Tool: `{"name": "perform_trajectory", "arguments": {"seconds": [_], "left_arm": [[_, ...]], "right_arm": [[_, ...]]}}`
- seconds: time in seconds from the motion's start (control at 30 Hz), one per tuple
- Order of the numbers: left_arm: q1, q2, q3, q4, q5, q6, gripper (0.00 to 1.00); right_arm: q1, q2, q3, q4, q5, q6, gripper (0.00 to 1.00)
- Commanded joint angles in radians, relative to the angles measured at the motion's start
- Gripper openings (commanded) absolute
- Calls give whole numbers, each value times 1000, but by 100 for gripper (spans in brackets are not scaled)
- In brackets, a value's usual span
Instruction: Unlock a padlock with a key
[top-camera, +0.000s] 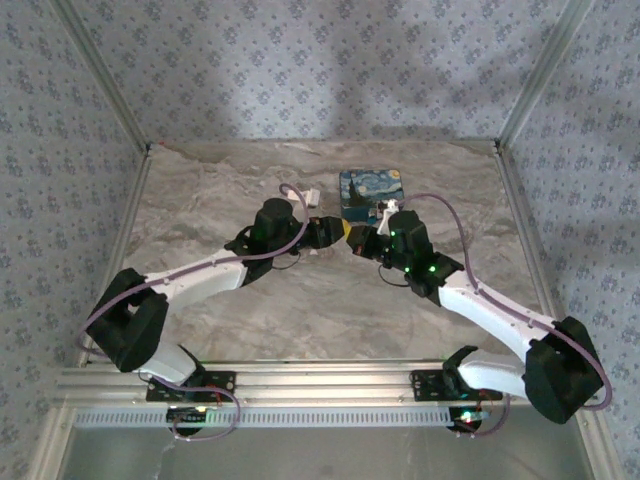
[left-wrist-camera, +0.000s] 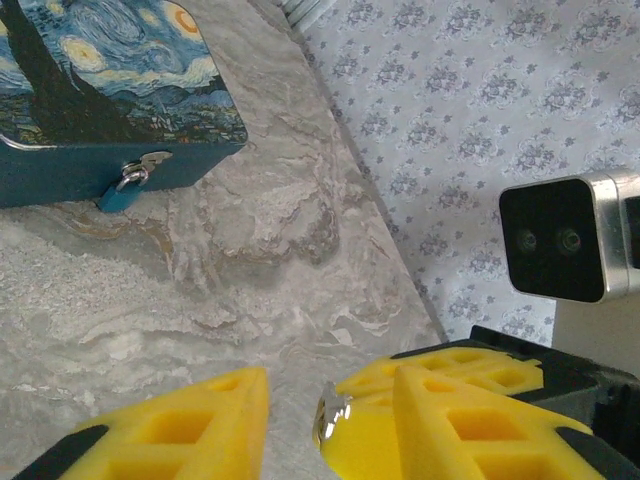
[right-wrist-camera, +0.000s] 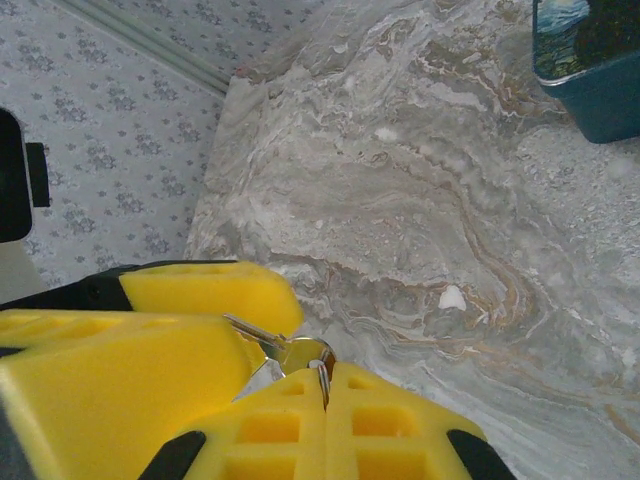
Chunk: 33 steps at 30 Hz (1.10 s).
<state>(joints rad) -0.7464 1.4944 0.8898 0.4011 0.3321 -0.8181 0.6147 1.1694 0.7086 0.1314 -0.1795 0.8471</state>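
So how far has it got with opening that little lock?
Done: the right gripper is pinched shut on a small metal piece, probably the key. In hand: the left gripper meets it mid-table. Left: the padlock hangs on the blue box, untouched.

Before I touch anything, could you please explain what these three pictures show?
They show two robot arms bolted to a marble-patterned table. One picture looks down from above. The other two come from cameras on each wrist, so the yellow foam shapes are the fingers. A blue box with a night-sky print sits on the table, and a small padlock hangs on its front. The right gripper is shut on a small shiny metal piece, apparently the key. The left gripper meets it tip to tip. It does not grip anything yet.
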Motion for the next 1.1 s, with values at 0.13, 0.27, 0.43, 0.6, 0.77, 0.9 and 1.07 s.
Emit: {"name": "perform_trajectory", "arguments": {"seconds": [0.13,0.27,0.43,0.6,0.77,0.9,1.07], "left_arm": [[-3,2,32,36,-25,-5,27],[-2,-8,27,32,-49,-2,14],[-3,-39,17,13,-82,25,0],[3,-87,12,-28,-83,98,0],[24,-144,40,-121,-17,197,0],[54,-183,84,-208,95,244,0],[64,-219,124,-290,169,298,0]], "right_arm": [[17,-5,29,-18,19,9,0],[19,-5,28,-26,18,5,0],[15,-8,25,-54,-1,-27,0],[-37,-32,20,-75,-108,-117,17],[-158,-71,-4,-51,-281,-209,42],[-265,-85,-35,108,-497,-203,58],[-295,-73,-25,270,-646,-173,73]]}}
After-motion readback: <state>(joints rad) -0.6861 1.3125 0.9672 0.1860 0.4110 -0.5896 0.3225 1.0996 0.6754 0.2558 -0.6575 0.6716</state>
